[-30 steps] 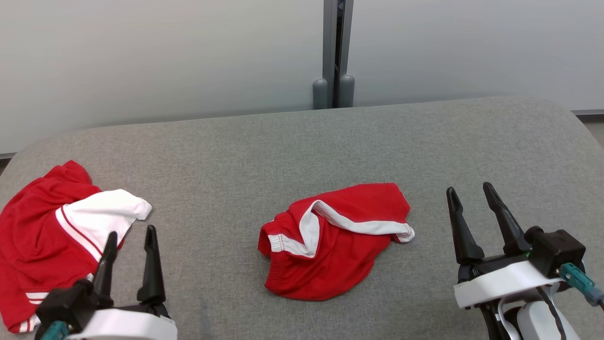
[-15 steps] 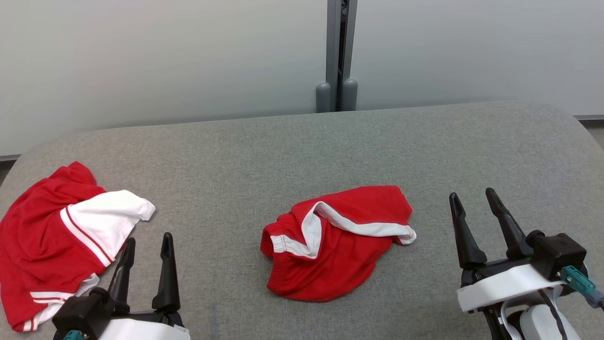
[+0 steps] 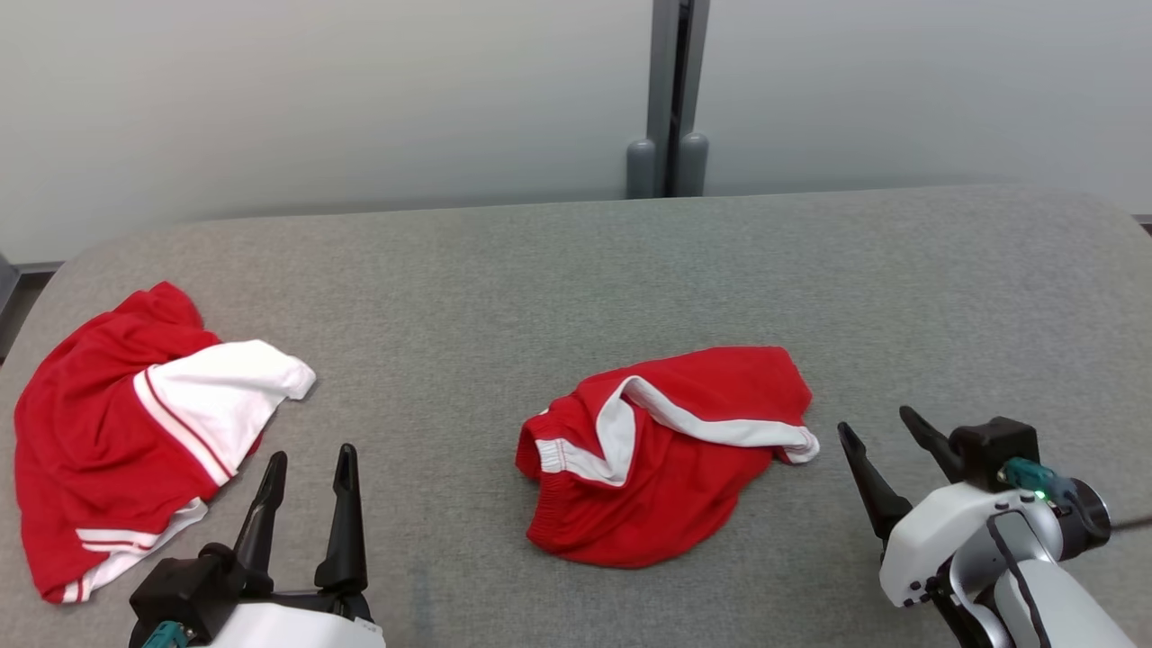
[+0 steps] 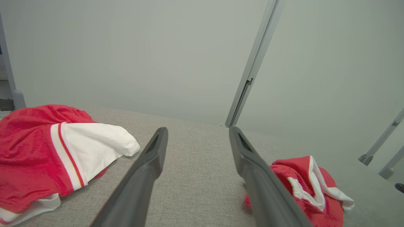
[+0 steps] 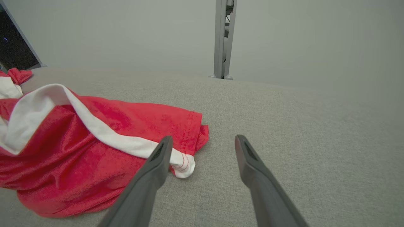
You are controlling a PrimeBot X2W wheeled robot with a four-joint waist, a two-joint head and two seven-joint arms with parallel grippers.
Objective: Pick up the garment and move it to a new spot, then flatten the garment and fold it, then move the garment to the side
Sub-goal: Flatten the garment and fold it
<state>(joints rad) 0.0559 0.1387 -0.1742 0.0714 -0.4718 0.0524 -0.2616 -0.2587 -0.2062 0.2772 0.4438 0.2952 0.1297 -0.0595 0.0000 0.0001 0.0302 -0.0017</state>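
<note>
- R end effector (image 3: 874, 419) (image 5: 203, 137): fingers spread wide, nothing btwn them, holding nothing. Low at desk's right-front, tips aimed toward the far wall.
- In R wrist view its left finger (image 5: 148, 176) sits right by the white-trimmed corner of the garment; contact w/ cloth can't be told.
- L end effector (image 3: 312, 452) (image 4: 198, 129): also wide open, empty. Front-left of desk, fingers pointing away from the robot, only bare grey cloth in the gap.
- Crumpled garment (image 3: 666, 459) (image 4: 303, 186) (image 5: 79, 148): red w/ white band, lying bunched approx mid-desk, btwn the two end effectors, closer to the R one. White stripe folded over the top, elastic edge facing left.
- Second garment (image 3: 117, 441) (image 4: 38, 151): red w/ white panel + red stripe, heaped at desk's left edge, just left of the L end effector, not touching it.
- Desk (image 3: 504, 270): grey fabric top, rounded corners.
- Behind: pale wall panels (image 3: 270, 90), grey post (image 3: 668, 99) at the seam.
</note>
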